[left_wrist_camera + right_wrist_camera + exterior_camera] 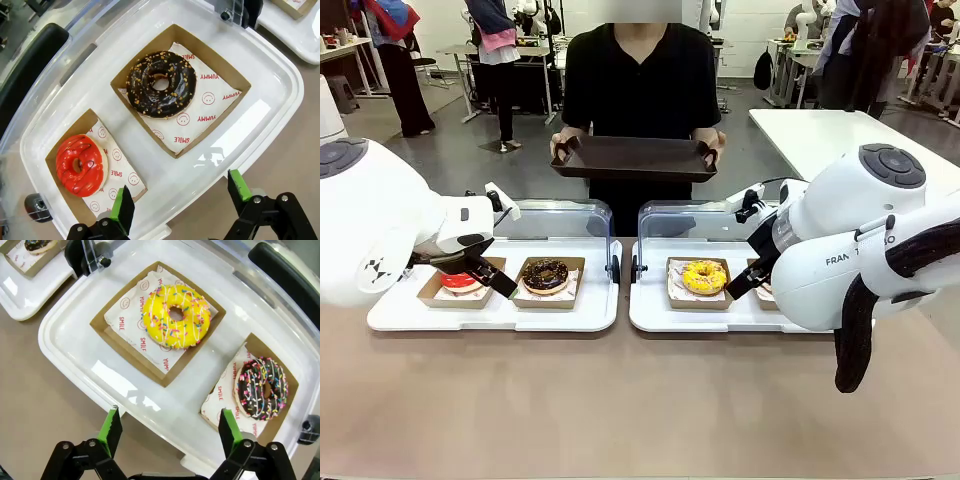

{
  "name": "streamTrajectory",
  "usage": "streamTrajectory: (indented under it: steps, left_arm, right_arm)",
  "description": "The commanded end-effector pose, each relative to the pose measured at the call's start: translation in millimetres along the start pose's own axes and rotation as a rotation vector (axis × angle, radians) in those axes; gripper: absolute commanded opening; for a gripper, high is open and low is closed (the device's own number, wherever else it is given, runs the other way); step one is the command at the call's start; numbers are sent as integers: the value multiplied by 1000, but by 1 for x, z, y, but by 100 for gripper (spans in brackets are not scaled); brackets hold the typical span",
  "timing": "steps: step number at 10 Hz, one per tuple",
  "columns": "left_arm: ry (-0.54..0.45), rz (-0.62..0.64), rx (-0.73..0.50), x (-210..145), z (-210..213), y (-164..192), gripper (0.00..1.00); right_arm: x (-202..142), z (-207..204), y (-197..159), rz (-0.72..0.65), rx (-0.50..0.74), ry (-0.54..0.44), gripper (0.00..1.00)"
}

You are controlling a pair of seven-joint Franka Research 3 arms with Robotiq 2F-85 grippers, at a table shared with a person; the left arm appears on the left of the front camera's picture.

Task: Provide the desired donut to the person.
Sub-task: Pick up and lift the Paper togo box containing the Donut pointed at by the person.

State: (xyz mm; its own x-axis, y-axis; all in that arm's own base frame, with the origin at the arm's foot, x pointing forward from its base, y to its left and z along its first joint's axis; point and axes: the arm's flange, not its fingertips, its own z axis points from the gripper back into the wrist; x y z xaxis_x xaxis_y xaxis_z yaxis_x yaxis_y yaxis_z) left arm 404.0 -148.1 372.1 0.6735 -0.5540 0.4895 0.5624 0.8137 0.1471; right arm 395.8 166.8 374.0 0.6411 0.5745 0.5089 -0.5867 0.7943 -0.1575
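Note:
The person [640, 85] in a black T-shirt stands across the table, holding a dark brown tray [635, 158] with both hands. On the left white tray [490, 315] a red-glazed donut [80, 164] and a chocolate donut with nut crumbs [161, 83] each lie in a cardboard box. The right white tray [695, 318] carries a yellow sprinkled donut [176, 316] and a chocolate donut with coloured sprinkles [262, 388]. My left gripper [181, 192] hovers open above the left tray's near rim. Over the right tray's near rim my right gripper [170, 421] is open, nothing between its fingers.
Clear lids [560, 215] stand raised behind both trays, hinged at black posts [614, 265] in the gap between them. A white table [830, 130] stands at the back right. Bare brown tabletop [620, 400] lies in front of the trays.

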Motion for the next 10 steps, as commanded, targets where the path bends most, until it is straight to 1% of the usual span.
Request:
streamTrajectory:
  steps: [1, 10]
  left_arm:
    - [0, 0, 0, 0, 0, 0, 100]
    - [0, 0, 0, 0, 0, 0, 100]
  right_arm:
    - [0, 0, 0, 0, 0, 0, 100]
    - [0, 0, 0, 0, 0, 0, 100]
